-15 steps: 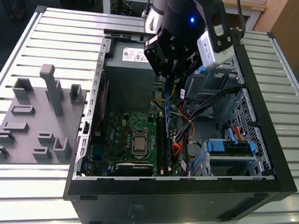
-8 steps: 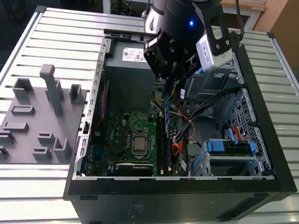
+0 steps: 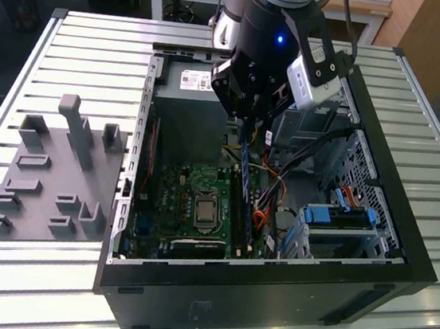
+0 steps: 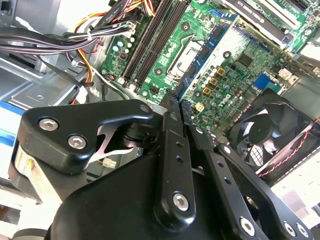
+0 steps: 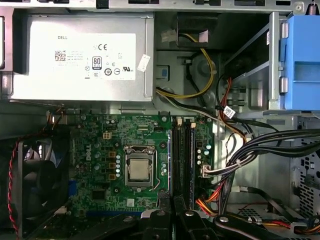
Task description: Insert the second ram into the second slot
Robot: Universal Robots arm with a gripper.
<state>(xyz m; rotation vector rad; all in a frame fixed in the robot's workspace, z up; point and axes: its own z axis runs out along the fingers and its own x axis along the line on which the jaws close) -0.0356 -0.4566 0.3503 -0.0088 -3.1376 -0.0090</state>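
Note:
In the exterior view my gripper (image 3: 247, 120) hangs over the open computer case (image 3: 404, 235), shut on the second ram (image 3: 244, 153). The ram is a thin blue stick seen edge-on, pointing down toward the motherboard (image 3: 191, 201). Its lower end is just above the two long dark memory slots (image 3: 240, 207), which lie side by side to the right of the processor socket (image 3: 202, 209). In the second wrist view the fingers (image 4: 170, 125) stand close together over the board. The first wrist view has the slots (image 5: 184, 160) straight ahead of the gripper (image 5: 175, 216). I cannot tell which slot the ram is over.
A grey fixture plate (image 3: 51, 168) with upright pegs lies on the table at the exterior view's left. Inside the case are the power supply (image 5: 82, 55), a black fan (image 5: 35, 185), bundles of black, orange and yellow cables (image 5: 240, 165) and blue drive-bay clips (image 3: 342, 216).

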